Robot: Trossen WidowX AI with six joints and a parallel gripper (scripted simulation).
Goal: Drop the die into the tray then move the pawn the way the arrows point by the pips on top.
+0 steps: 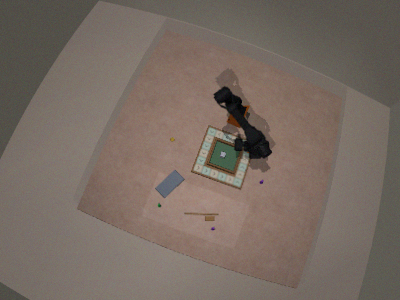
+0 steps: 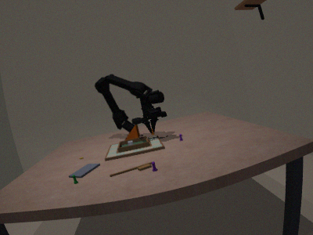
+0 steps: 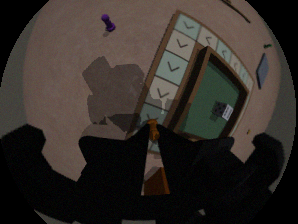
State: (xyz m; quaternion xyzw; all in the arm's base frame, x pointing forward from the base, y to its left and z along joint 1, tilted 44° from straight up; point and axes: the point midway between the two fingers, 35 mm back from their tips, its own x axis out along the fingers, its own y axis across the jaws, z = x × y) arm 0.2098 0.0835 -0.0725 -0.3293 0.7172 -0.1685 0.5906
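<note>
Currently the orange pawn (image 3: 153, 131) sits between the claw's (image 2: 152, 132) (image 3: 154, 131) fingertips.

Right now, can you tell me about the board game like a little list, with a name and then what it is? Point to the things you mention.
gripper (image 1: 239, 145) (image 2: 152, 132) (image 3: 152, 127): shut on the orange pawn (image 3: 154, 131)
die (image 1: 223, 154) (image 3: 219, 108): in the green-floored tray (image 1: 231, 164) (image 3: 197, 117)
pips on top: cannot tell
purple pawns: two, off the board (image 1: 218, 185) (image 2: 117, 156) (image 3: 159, 62)
green pawn (image 1: 159, 205) (image 2: 75, 179) (image 3: 267, 46): near the blue-grey slab (image 1: 170, 184) (image 2: 84, 171) (image 3: 262, 71)

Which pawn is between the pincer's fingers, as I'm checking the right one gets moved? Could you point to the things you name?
The orange pawn (image 3: 153, 131); the two purple pawns (image 1: 261, 182) (image 2: 181, 137) (image 3: 108, 23) (image 1: 213, 228) (image 2: 154, 167) stand away from the board.
</note>
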